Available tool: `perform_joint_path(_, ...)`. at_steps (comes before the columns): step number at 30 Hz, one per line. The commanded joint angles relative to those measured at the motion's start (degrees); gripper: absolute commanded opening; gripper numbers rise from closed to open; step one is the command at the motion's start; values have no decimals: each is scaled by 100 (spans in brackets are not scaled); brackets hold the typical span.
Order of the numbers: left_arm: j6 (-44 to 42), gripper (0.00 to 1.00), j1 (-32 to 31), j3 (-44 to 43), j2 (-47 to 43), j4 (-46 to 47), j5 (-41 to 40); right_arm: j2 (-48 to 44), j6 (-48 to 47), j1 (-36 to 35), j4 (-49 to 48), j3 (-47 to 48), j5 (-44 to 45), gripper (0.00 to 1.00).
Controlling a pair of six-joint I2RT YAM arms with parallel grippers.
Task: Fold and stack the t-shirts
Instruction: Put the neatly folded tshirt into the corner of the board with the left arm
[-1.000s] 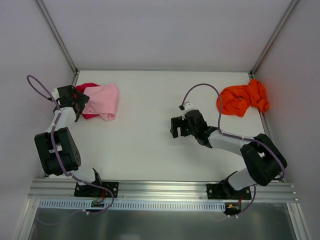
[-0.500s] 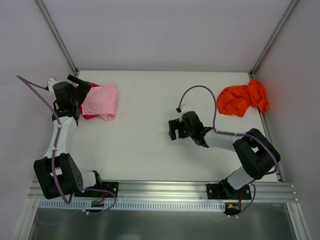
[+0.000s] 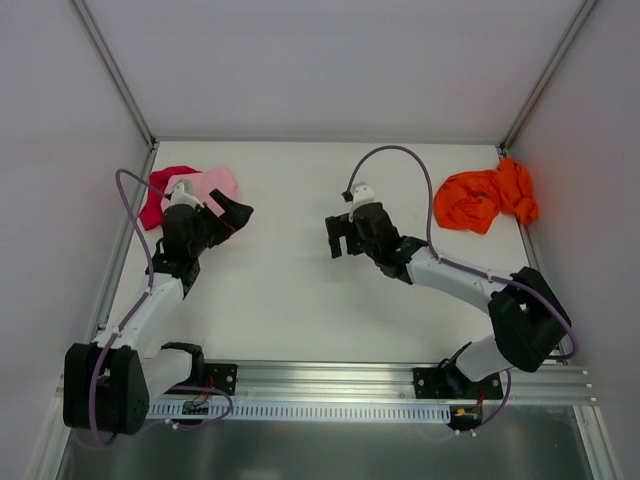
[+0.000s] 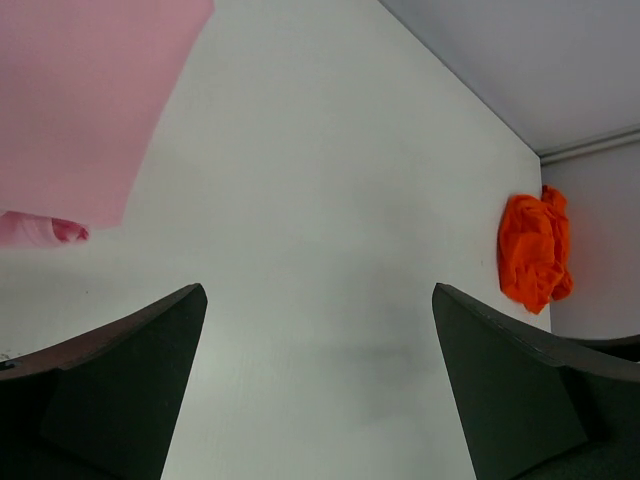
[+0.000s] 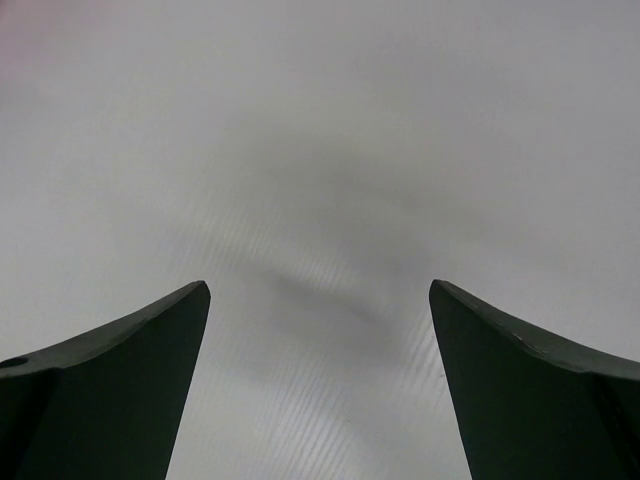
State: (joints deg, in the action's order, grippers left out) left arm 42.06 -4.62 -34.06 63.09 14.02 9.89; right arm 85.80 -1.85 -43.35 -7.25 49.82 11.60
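Holding nothing, with left gripper (image 3: pixel 236 214) spread wide beside pink t-shirt (image 3: pixel 205 185) and right gripper (image 3: pixel 336 238) spread wide over table (image 3: pixel 290 290).

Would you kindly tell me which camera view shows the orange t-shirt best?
The top external view: the orange t-shirt lies crumpled, fully visible, in the far right corner. The left wrist view shows it small and distant; the right wrist view misses it.

no readable text, labels or numbers show in any view.
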Motion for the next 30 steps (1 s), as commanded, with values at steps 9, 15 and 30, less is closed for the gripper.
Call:
perform_joint_path(9,-515,99,-364,751,-596,503,160,-405,-475,46,1376,1619,1275,100)
perform_joint_path(15,-699,99,-574,1340,53,1857,1128,-126,-404,55,1050,1390,1406,100)
perform_joint_path(30,-963,99,-672,1420,529,2290,1455,-98,-378,275,821,968,1424,100)
